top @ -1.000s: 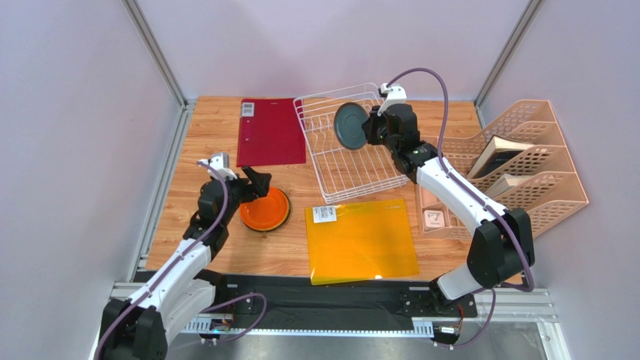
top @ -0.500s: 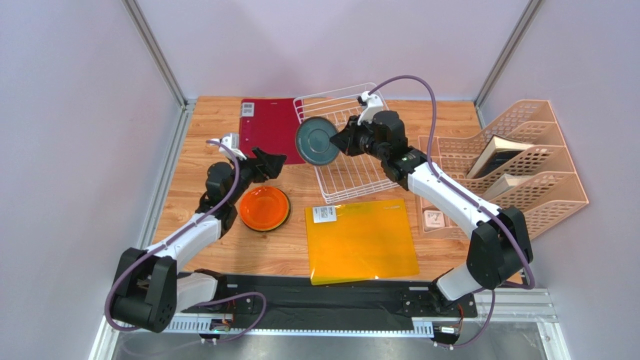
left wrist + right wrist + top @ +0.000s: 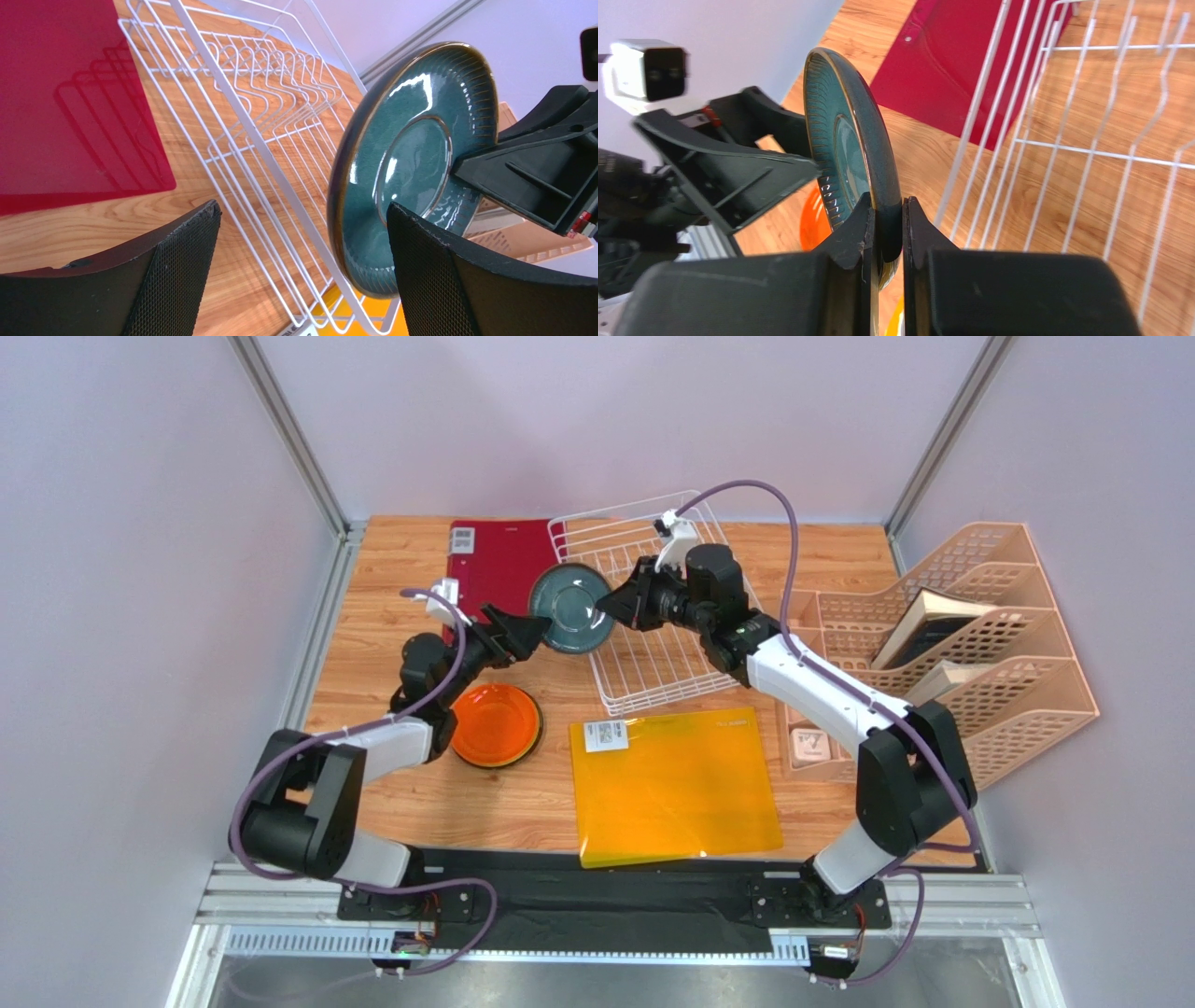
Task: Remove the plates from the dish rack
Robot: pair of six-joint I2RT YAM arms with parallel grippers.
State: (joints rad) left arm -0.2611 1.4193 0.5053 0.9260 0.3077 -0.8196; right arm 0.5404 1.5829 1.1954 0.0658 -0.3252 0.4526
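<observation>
The right arm [image 3: 828, 693] is stretched out across the dish rack [image 3: 648, 655], and the right jaws are clamped tight on the rim of the dark teal plate [image 3: 568, 608]. The right wrist view shows it clearly: both black fingers [image 3: 850, 238] pinch the plate's [image 3: 843, 140] lower edge. The plate is up in the air, standing on edge, off the tabletop [image 3: 379, 616]. It hangs just over the rack's left side, where the white wire meets the red mat [image 3: 498, 574].

The left arm [image 3: 379, 742] reaches in from the other side, and the left jaws are spread wide apart, holding nothing. From the left wrist camera the plate [image 3: 407, 175] sits ahead between the two mesh-padded fingers [image 3: 175, 273], close to the one on the right side of that view, glazed face turned towards the lens. Whether that finger touches the rim cannot be told.

Down on the tabletop, an orange plate [image 3: 494, 725] lies flat just below the left arm's wrist. An orange mat [image 3: 676, 787] lies to its right, in front of the rack. Peach file holders [image 3: 968, 658] stand at the far right, well apart from the plate.
</observation>
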